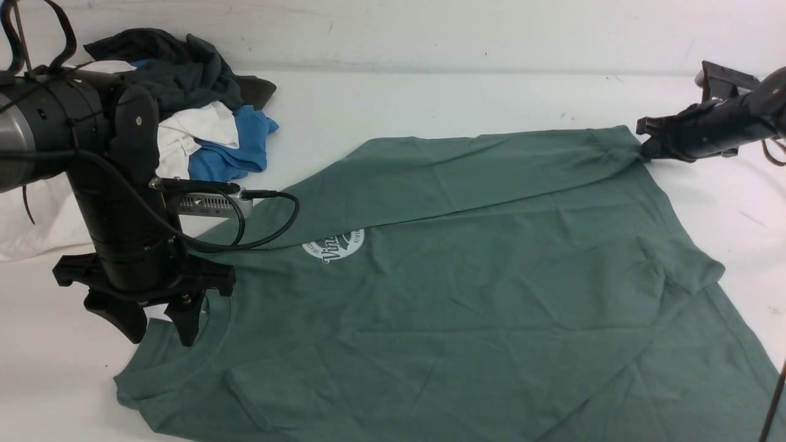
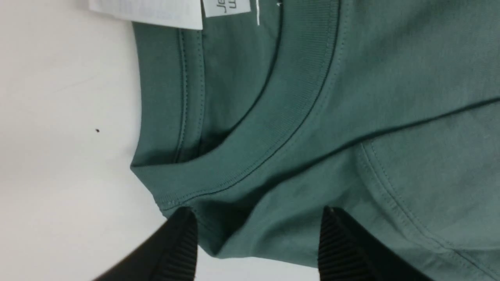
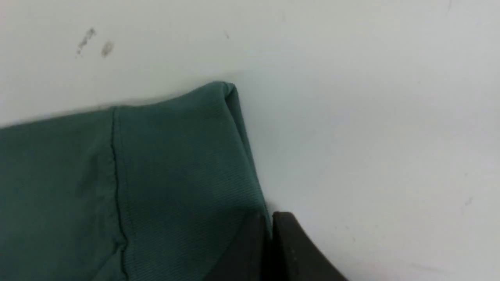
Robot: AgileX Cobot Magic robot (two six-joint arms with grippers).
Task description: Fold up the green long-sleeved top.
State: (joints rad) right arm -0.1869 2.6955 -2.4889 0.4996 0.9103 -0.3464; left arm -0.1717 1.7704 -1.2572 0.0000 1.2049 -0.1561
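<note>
The green long-sleeved top (image 1: 479,294) lies spread on the white table (image 1: 393,98), chest logo (image 1: 333,245) facing up. One sleeve is folded across the chest toward the right. My right gripper (image 1: 645,147) is shut on that sleeve's ribbed cuff (image 3: 187,175); in the right wrist view the gripper (image 3: 270,238) pinches the cuff's edge. My left gripper (image 1: 163,322) is open over the collar. In the left wrist view the gripper (image 2: 258,234) straddles cloth just beside the ribbed collar (image 2: 273,128). The white neck tag (image 2: 226,7) shows beyond it.
A pile of clothes sits at the back left: a dark charcoal garment (image 1: 178,67), a white shirt (image 1: 193,135) and a blue shirt (image 1: 236,150). White cloth (image 1: 37,221) lies at the far left. A wall (image 1: 430,31) closes the back.
</note>
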